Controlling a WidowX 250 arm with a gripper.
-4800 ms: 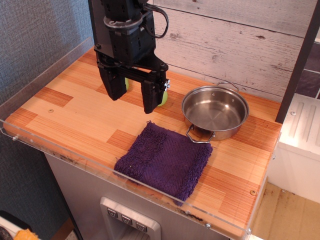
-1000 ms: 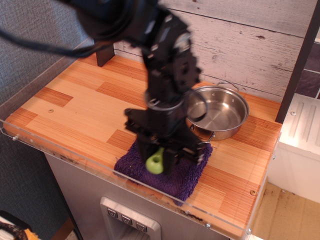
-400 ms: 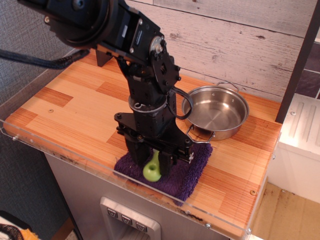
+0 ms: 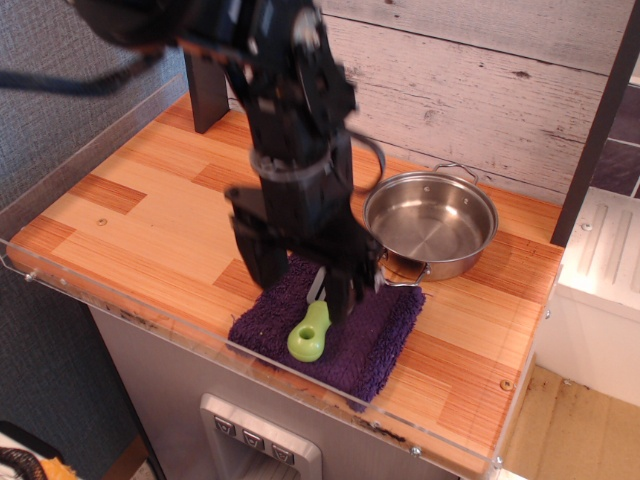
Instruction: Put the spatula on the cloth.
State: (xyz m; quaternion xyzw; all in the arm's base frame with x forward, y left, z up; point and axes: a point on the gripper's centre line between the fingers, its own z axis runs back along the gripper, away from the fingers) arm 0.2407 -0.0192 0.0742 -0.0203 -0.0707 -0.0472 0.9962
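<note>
The spatula (image 4: 311,330) lies on the dark purple cloth (image 4: 375,335), its lime-green handle with the hole toward the front edge and its pale blade pointing back under the gripper. My gripper (image 4: 300,285) is just above the cloth's rear part, blurred by motion, with its two fingers spread apart and nothing between them. The left finger (image 4: 262,262) hangs over the cloth's back left corner; the right finger (image 4: 345,290) is beside the blade. The arm hides the cloth's back edge.
A steel pot (image 4: 432,224) with two handles stands just behind the cloth at the right, one handle touching its back corner. A clear plastic rim (image 4: 150,320) runs along the front and left table edges. A dark post (image 4: 205,95) stands at the back left.
The gripper came from the back left to the cloth carrying the spatula, lowered it, opened, and has now lifted slightly. The spatula stays lying on the cloth.
</note>
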